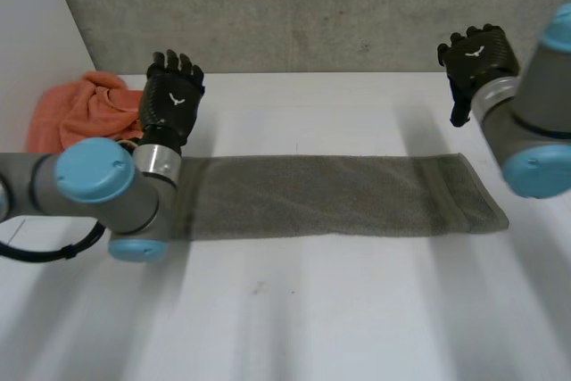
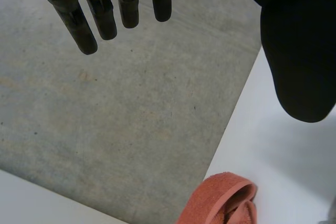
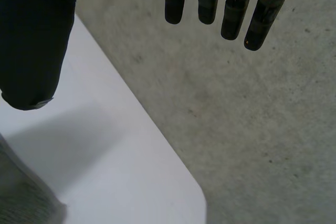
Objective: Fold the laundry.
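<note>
A white table (image 1: 312,310) carries a long grey towel (image 1: 339,195), laid flat as a narrow strip across its middle, while a crumpled orange cloth (image 1: 80,111) lies at the far left corner. The left hand (image 1: 172,100) hangs beyond the towel's left end, just beside the orange cloth, fingers (image 2: 105,14) straight and holding nothing. The right hand (image 1: 479,58) hangs near the table's far right edge, beyond the towel's right end, fingers (image 3: 231,14) likewise straight and empty.
</note>
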